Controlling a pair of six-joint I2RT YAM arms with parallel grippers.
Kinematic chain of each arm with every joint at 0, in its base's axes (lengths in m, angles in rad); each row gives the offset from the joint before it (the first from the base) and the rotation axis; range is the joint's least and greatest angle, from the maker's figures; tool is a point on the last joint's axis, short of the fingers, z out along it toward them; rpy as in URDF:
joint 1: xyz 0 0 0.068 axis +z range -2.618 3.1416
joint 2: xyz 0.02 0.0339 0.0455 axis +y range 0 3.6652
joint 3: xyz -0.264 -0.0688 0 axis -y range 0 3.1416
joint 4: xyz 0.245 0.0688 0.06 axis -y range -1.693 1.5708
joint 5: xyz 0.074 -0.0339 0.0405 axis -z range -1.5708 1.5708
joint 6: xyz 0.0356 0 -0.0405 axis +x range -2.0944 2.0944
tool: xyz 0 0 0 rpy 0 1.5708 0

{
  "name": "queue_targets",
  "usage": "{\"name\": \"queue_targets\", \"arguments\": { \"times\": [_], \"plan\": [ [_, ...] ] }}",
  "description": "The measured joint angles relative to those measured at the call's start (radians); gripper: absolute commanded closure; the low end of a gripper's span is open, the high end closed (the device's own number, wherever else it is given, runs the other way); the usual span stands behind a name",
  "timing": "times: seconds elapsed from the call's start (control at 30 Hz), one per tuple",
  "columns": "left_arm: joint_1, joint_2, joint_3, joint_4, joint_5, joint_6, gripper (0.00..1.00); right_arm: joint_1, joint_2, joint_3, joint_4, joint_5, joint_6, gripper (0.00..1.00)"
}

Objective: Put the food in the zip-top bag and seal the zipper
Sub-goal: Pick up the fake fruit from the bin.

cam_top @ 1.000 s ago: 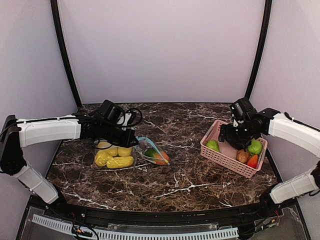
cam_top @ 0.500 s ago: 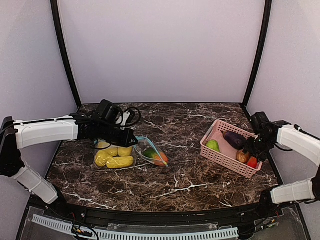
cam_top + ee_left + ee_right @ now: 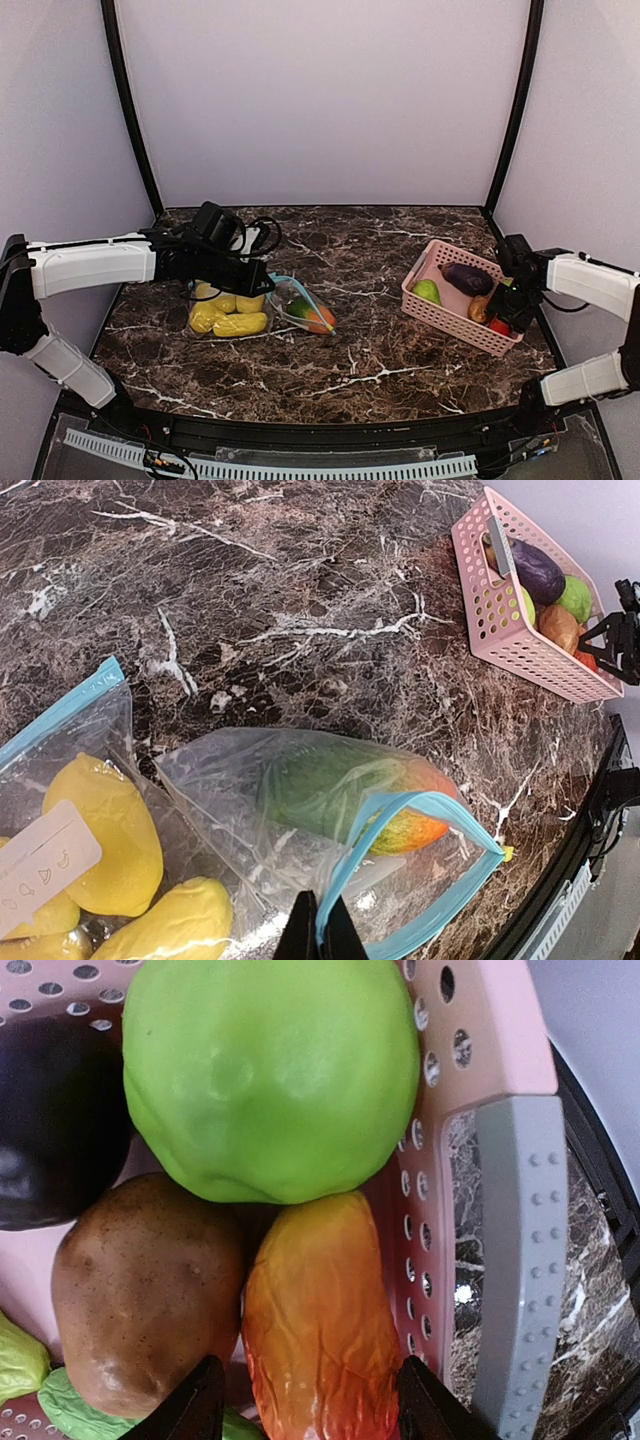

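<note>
The orange-red fruit (image 3: 320,1330) is lying straight ahead between the fingertips of the right gripper (image 3: 310,1407), low in the pink basket (image 3: 480,1030) and against its perforated side wall. A brown potato (image 3: 150,1290) is crowding the fruit's other flank. A green fruit (image 3: 270,1080) is sitting just beyond it, touching its far end, and a dark purple eggplant (image 3: 45,1130) is lying past the potato.

The right gripper is standing roughly half open, its black tips closely flanking the orange-red fruit; whether they are pressing it I cannot tell. The left gripper (image 3: 320,935) is pinching tight on the blue zipper rim of the zip-top bag (image 3: 200,770), whose mouth is gaping in a loop. A green-and-orange mango (image 3: 340,795) is lying inside, just ahead of those fingers. Beside it, a second clear bag (image 3: 75,730) is holding yellow fruits (image 3: 100,825).

The basket wall and the potato are leaving the right fingertips little side room. Bare marble table (image 3: 300,600) is lying open between the bag and the basket, which are sitting well apart.
</note>
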Motion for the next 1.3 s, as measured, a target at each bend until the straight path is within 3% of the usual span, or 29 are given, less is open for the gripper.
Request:
{"name": "queue_targets", "arguments": {
  "times": [0.27,0.47,0.6,0.87,0.97,1.1,1.3],
  "plan": [
    [0.001,-0.004,-0.006,0.0,0.0,0.0,0.99,0.0,0.054,-0.054,0.093,-0.029,0.003,0.43],
    [0.005,-0.005,-0.006,-0.001,0.0,0.0,0.99,0.0,0.08,-0.058,0.126,-0.042,-0.013,0.59],
    [0.005,-0.006,-0.006,-0.001,0.0,0.0,0.99,0.0,0.072,-0.058,0.134,-0.038,-0.038,0.63],
    [0.005,-0.01,-0.006,0.0,0.001,-0.001,0.99,0.0,-0.106,-0.041,0.121,-0.008,-0.115,0.63],
    [0.005,-0.015,-0.006,0.0,0.006,-0.001,0.99,0.0,-0.188,-0.016,0.124,-0.018,-0.169,0.7],
    [0.005,-0.017,-0.006,0.0,0.019,-0.002,0.99,0.001,-0.317,0.001,0.174,-0.124,-0.296,0.69],
    [0.005,-0.017,-0.005,0.006,0.079,-0.002,0.99,0.071,-0.417,0.036,0.307,-0.405,-0.452,0.68]
  ]
}}
